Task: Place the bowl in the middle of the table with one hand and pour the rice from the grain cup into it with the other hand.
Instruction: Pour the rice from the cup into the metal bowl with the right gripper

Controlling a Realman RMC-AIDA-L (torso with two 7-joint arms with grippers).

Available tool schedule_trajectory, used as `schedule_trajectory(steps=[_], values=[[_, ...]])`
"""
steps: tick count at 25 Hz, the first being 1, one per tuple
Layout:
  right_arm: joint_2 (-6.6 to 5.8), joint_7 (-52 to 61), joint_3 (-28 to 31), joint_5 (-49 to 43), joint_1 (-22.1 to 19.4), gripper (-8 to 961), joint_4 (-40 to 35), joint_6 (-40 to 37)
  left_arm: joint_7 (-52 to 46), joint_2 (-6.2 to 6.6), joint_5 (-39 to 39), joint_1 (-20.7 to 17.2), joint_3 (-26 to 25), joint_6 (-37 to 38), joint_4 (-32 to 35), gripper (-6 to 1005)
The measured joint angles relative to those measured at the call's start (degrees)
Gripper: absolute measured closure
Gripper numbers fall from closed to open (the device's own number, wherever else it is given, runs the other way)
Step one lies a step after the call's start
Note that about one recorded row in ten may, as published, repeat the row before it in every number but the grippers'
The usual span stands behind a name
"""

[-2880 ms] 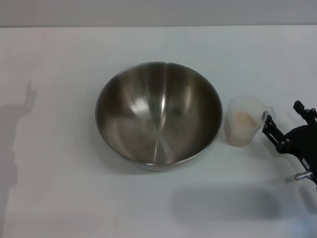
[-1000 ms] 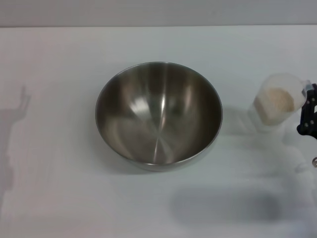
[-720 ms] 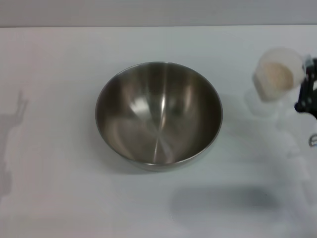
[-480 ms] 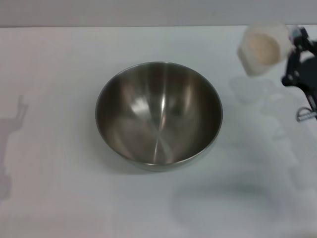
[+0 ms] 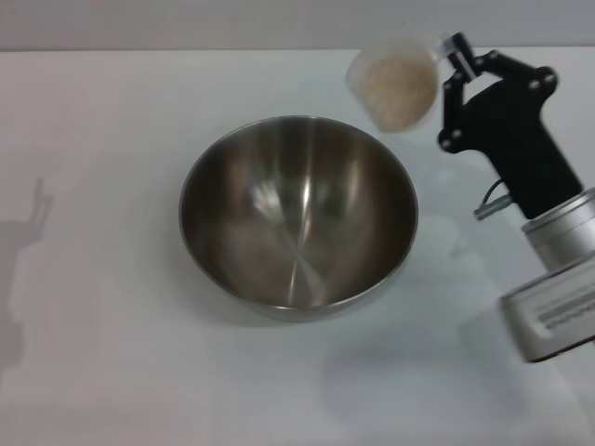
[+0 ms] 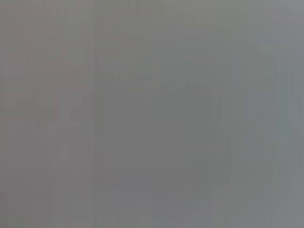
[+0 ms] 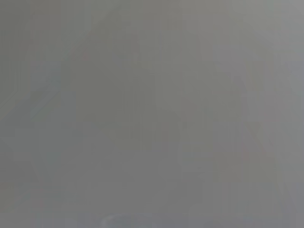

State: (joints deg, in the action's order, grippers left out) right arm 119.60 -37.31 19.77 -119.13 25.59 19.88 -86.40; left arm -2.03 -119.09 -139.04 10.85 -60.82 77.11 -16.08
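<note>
Carrying the grain cup (image 5: 394, 85) by its handle, the right gripper (image 5: 457, 58) holds it aloft, pinched, just beyond the far rim of the bowl (image 5: 297, 214), which sits mid-table (image 5: 112, 372). The rice (image 5: 398, 82) is unspilled, so pouring looks next: bring the lip over the bowl and tip. No left gripper shows.

1. A plain, flat grey band of background (image 5: 186, 23) runs along the far edge of the table (image 5: 112, 390), across the whole width of the head view.
2. A faint, narrow grey shadow (image 5: 23, 269) with a thin upright tip lies at the table's left edge.
3. A soft, wide, pale grey shadow patch (image 5: 400, 386) lies on the near part, right of middle.
4. Both wrist views show nothing that can be made out.
</note>
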Motion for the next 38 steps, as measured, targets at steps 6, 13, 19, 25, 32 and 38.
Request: schedule_trajectory(steps=[6, 13, 19, 25, 32, 38], values=[[0.15, -20.6, -0.8, -0.7, -0.2, 949, 3.5, 4.3, 0.0, 0.00, 0.0, 0.5, 0.1, -0.3, 0.0, 170], [0.16, -36.1, -1.8, -0.7, 0.8, 949, 5.6, 5.3, 0.0, 0.00, -0.1, 0.6, 0.1, -0.4, -0.2, 171], [0.14, -49.0, -2.9, -4.0, 1.6, 948, 6.3, 6.1, 0.0, 0.00, -0.2, 0.5, 0.2, -0.6, -0.2, 170], [0.25, -59.0, -2.5, -8.2, 1.7, 948, 6.7, 9.9, -0.1, 0.00, -0.1, 0.4, 0.2, -0.6, -0.2, 170], [0.28, -71.5, -2.4, -8.2, 2.2, 949, 7.8, 11.8, -0.1, 0.00, -0.1, 0.4, 0.5, -0.6, -0.2, 171], [0.28, -82.1, -2.7, -8.2, 2.1, 948, 8.4, 11.9, -0.2, 0.00, -0.1, 0.5, 0.5, -0.6, -0.2, 170]])
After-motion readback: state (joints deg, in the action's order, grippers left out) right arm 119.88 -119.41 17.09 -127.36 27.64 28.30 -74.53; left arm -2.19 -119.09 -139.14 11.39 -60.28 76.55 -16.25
